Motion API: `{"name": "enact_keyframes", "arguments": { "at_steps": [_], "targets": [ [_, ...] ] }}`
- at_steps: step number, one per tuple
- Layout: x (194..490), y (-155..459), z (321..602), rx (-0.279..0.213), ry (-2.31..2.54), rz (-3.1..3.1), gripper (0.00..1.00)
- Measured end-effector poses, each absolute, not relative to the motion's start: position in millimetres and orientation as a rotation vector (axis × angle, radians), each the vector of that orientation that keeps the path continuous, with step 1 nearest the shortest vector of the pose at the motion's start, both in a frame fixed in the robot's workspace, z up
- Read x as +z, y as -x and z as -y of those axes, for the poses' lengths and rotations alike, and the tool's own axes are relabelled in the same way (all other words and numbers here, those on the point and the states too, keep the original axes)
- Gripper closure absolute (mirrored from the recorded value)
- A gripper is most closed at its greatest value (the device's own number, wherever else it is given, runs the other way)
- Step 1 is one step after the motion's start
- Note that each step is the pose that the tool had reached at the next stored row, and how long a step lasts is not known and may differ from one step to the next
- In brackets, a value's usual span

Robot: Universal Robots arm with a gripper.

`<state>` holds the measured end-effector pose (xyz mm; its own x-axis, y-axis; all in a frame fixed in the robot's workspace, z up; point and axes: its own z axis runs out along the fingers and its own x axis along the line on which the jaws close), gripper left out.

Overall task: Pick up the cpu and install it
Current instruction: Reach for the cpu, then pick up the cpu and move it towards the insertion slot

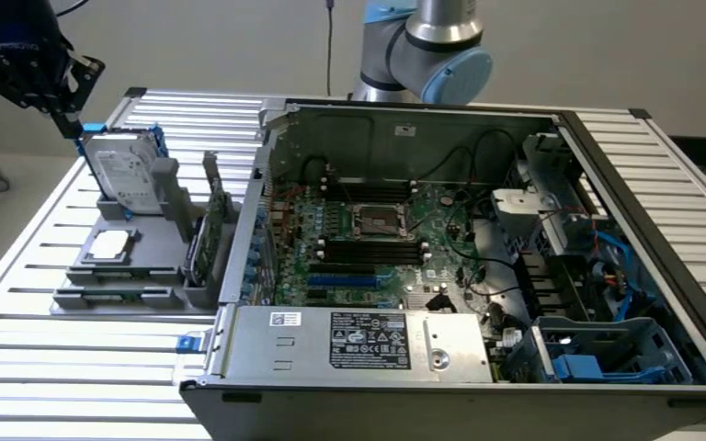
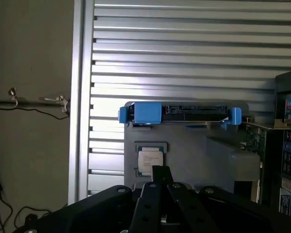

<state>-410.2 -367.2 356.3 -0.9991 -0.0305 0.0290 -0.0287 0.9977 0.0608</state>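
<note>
The cpu is a small square chip with a pale metal top, lying flat in a grey holder on the slatted table, at the exterior view's left. My gripper hangs high above the holder, roughly over the cpu. In the wrist view the cpu lies just past my gripper, whose fingers are shut together with nothing between them. The dark metal-framed socket sits in the middle of the green board inside the open computer case.
A silver hard drive in a blue-edged frame stands upright in the holder just behind the cpu. Expansion cards stand beside it. The open case holds cables, a power supply and blue drive bays.
</note>
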Motion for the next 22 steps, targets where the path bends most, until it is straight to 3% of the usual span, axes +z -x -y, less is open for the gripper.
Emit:
{"name": "enact_keyframes", "arguments": {
  "at_steps": [10, 12, 14, 15, 18, 21, 22],
  "targets": [
    [356.3, 410.2, 367.2, -0.094, -0.046, 3.110, 0.88],
    [356.3, 410.2, 367.2, -0.094, -0.046, 3.110, 0.83],
    [356.3, 410.2, 367.2, -0.094, -0.046, 3.110, 0.71],
    [356.3, 410.2, 367.1, -0.094, -0.046, 3.110, 0.71],
    [356.2, 410.4, 367.1, -0.094, -0.046, 3.110, 0.53],
    [352.7, 411.4, 367.2, -0.093, -0.046, 3.110, 0.47],
    [351.0, 411.5, 367.3, -0.093, -0.046, 3.110, 0.40]
  ]
}}
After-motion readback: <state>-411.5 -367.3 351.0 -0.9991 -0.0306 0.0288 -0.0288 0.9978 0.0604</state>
